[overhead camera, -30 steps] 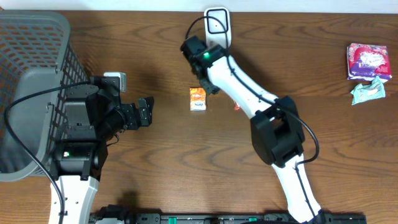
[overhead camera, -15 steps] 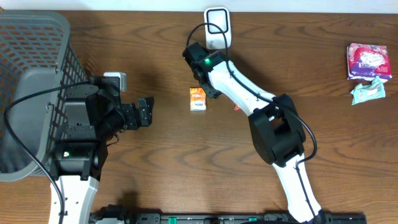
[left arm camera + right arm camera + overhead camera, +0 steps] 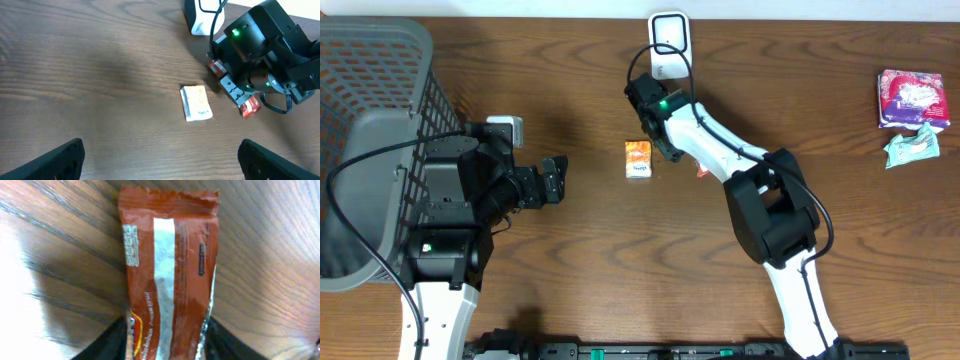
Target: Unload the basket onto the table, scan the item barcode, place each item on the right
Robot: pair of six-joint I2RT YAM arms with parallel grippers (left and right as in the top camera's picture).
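grey basket (image 3: pixel 380 35): far left | purple packet (image 3: pixel 912 98) beside teal packet (image 3: pixel 910 147): far right

The red-brown snack packet (image 3: pixel 170 280) lies flat, pale seam strip upward, its lower end between the fingers (image 3: pixel 106 343).

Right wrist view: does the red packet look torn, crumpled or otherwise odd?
Nothing stands out. The red packet lies flat on the table, seam side up and untorn where visible, inside the right claw.
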